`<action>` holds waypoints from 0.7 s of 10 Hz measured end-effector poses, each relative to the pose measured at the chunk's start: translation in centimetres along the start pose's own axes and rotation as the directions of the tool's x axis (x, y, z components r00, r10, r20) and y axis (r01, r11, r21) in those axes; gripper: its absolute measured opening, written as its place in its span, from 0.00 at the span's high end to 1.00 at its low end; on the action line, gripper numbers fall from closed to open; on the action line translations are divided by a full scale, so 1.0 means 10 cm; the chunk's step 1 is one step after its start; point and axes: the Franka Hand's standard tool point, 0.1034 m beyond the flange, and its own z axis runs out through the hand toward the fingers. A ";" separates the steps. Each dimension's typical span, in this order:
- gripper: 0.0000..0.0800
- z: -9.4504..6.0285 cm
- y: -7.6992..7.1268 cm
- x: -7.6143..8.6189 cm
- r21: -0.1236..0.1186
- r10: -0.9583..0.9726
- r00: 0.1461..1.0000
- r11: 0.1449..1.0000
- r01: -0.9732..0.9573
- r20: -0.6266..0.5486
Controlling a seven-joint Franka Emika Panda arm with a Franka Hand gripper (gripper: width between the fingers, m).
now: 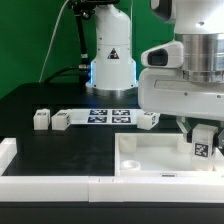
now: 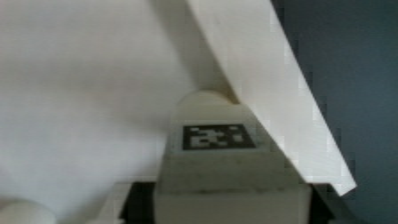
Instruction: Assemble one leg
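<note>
My gripper [image 1: 201, 138] is shut on a leg [image 1: 202, 149], a small white block with a black-and-white tag. It holds the leg upright at the near right corner of the large flat white panel [image 1: 150, 160]. In the wrist view the leg [image 2: 217, 150] sits between my dark fingers [image 2: 146, 203], with its tip against the panel's raised edge [image 2: 267, 80]. I cannot tell whether the leg touches the panel surface [image 2: 89, 100]. Three other legs lie in a row on the table: two at the exterior view's left [image 1: 41, 120] [image 1: 61, 120] and one near the middle [image 1: 148, 120].
The marker board [image 1: 110, 115] lies flat in front of the robot base [image 1: 110, 60]. A white L-shaped fence [image 1: 30, 182] runs along the front edge and up the exterior view's left side. The table top [image 1: 70, 150] is black.
</note>
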 end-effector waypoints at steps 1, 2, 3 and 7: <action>0.64 0.00 0.00 0.00 0.000 0.050 0.999 0.999 -0.050 0.000; 0.64 0.00 0.00 0.01 0.004 0.174 0.985 0.985 -0.174 0.004; 0.64 0.00 0.01 0.01 0.005 0.242 0.970 0.970 -0.242 0.007; 0.23 0.00 0.00 0.00 0.006 0.165 0.986 0.986 -0.165 0.006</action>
